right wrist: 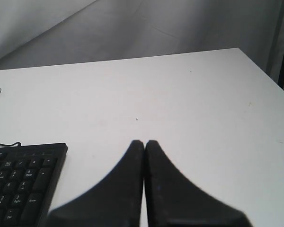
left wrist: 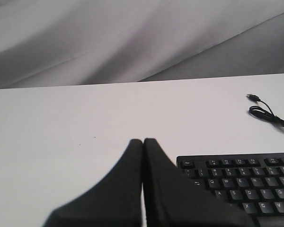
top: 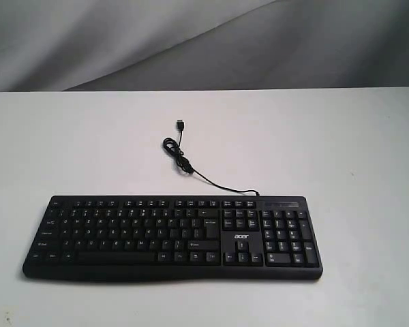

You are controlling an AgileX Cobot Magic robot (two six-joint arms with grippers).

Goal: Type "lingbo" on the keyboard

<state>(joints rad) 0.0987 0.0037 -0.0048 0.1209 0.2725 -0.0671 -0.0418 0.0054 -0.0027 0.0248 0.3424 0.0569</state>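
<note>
The black keyboard (top: 172,237) lies flat on the white table, near its front edge, with a white logo above the arrow keys. Its thin cable (top: 191,167) curls away toward the back and ends in a loose plug. Neither arm shows in the exterior view. In the left wrist view my left gripper (left wrist: 143,140) is shut and empty, above the table just beside the keyboard's (left wrist: 246,187) Esc corner. In the right wrist view my right gripper (right wrist: 145,141) is shut and empty too, over bare table beside the keyboard's (right wrist: 19,182) number-pad end.
The white table (top: 341,136) ends at a grey draped cloth (top: 204,41) behind. In the right wrist view the table's edge (right wrist: 267,71) drops off beside a dark upright.
</note>
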